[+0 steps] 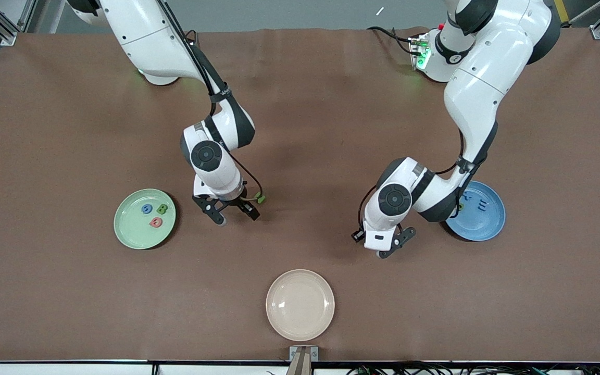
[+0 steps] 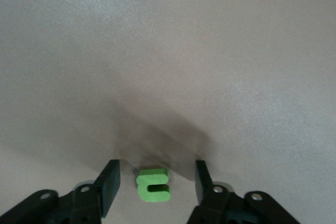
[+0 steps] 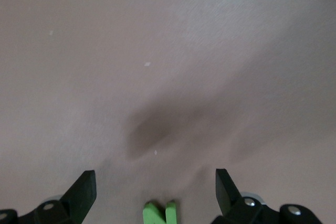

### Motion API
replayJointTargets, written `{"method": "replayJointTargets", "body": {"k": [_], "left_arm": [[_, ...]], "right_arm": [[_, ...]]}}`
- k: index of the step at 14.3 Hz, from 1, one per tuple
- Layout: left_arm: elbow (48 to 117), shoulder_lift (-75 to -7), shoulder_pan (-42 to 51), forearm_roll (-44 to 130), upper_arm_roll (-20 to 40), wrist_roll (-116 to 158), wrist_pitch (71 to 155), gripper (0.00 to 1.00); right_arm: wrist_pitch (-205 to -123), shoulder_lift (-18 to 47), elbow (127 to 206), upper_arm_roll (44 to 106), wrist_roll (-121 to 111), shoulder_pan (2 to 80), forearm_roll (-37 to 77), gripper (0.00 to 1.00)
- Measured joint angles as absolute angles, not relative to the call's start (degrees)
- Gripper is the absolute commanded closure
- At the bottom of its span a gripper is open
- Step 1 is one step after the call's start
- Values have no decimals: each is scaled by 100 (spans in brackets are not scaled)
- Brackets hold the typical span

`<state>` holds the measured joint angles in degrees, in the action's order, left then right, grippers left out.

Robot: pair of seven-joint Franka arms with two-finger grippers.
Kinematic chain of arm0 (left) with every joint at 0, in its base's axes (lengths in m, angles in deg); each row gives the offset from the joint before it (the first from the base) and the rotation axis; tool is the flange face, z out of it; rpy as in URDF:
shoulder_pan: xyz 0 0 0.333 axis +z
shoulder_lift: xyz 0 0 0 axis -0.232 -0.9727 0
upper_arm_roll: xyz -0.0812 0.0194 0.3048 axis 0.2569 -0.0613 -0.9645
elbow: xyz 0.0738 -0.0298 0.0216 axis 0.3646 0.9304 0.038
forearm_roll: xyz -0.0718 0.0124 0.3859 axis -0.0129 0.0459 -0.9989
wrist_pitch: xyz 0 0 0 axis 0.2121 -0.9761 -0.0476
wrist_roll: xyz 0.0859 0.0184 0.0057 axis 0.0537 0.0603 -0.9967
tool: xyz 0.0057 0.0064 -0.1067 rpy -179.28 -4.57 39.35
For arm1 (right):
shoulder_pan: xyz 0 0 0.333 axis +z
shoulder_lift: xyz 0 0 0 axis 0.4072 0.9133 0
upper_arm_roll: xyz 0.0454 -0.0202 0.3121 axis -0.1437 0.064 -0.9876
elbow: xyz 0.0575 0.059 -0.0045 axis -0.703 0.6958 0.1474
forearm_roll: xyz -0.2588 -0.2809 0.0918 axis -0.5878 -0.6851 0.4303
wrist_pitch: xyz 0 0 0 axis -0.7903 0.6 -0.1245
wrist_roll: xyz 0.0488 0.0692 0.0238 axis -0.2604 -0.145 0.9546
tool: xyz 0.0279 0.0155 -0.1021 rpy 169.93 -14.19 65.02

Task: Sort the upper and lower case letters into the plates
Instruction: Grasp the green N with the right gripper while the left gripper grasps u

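Two round shallow plates of like size sit at either end of a brown table (image 1: 300, 104): a pale green plate (image 1: 128, 229) toward the right arm's end, carrying three small letters in blue (image 1: 147, 209), green (image 1: 162, 209) and red-orange (image 1: 155, 222), and a blue plate (image 1: 487, 221) toward the left arm's end, partly covered by the left arm and showing blue letter shapes (image 1: 481, 205) on its surface. A cream-beige plate (image 1: 300, 304) lies nearest the front camera, about midway between the two. The left gripper (image 2: 156, 184) is low over bare table between the blue plate and the cream-beige plate, its fingers (image 2: 110, 184) partly drawn in on either side of a green foam letter (image 2: 153, 184) lying flat on the table, with a gap visible on each side and no contact seen. The right gripper (image 3: 155, 192) hangs beside the pale green plate, its fingers spread wide over the table, with a second green letter (image 3: 159, 213) showing between them at the edge of its wrist view. The letters' exact characters cannot be read, and no brand marks are legible.
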<state>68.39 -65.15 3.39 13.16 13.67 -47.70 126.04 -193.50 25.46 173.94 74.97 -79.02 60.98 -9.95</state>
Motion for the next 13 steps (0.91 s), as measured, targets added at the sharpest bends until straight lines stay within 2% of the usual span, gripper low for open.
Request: {"method": "replayJointTargets", "body": {"k": [4, 6, 9, 11, 13], "left_arm": [[6839, -6515, 299, 1316, 1371, -4770, 12603, 37], [6839, -6515, 279, 1317, 1372, -4779, 12595, 40], [6841, -6517, 270, 1317, 1374, -4796, 12570, 47], [6841, -6519, 268, 1317, 1375, -4798, 12563, 53], [6841, -6519, 264, 1317, 1378, -4799, 12563, 63]], "right_arm": [[-19347, 2676, 17382, 7494, -7898, 6277, -1000, 4], [-19348, 2750, 17379, 7493, -7899, 6359, -1000, 9], [-19347, 2782, 17378, 7494, -7899, 6409, -1001, 23], [-19346, 2783, 17378, 7494, -7900, 6421, -1001, 24], [-19346, 2785, 17378, 7494, -7900, 6429, -1001, 25]]}}
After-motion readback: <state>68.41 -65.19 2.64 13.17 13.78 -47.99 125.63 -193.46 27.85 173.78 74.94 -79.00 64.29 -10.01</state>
